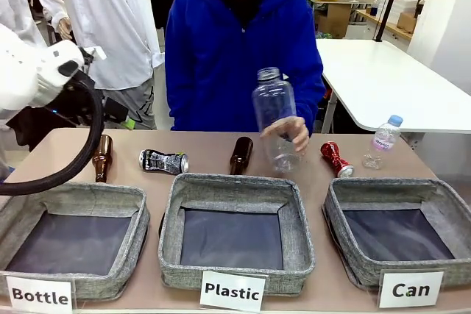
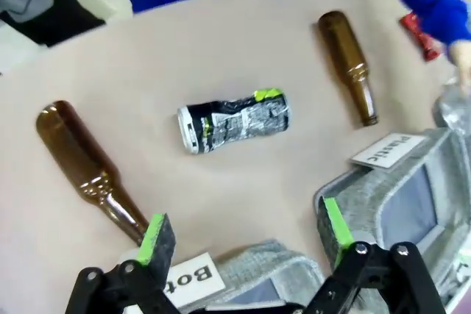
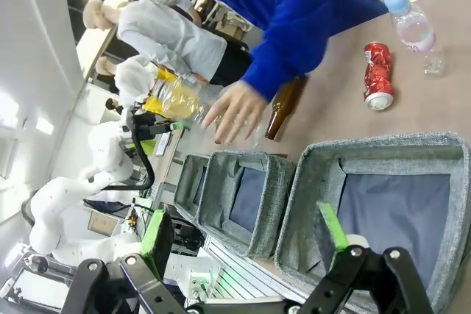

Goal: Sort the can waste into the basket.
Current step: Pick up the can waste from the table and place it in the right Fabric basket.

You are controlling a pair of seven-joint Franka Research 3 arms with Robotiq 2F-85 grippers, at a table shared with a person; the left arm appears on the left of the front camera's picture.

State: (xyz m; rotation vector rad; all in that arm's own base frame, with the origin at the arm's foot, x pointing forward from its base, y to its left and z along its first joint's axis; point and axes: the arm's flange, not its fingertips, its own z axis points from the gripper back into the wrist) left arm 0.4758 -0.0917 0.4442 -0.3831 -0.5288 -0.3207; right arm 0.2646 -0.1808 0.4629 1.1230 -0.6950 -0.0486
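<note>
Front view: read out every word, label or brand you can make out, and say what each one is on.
"Bottle": left label, on the left basket.
"Plastic": middle label, on the middle basket.
"Can": right label, on the right basket.
Black can: white print, too blurred to read.
Small clear bottle: label too small to read.

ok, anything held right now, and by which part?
Both grippers empty: left gripper and right gripper stand open. The person's hand grips the large clear plastic bottle around its lower body.
</note>
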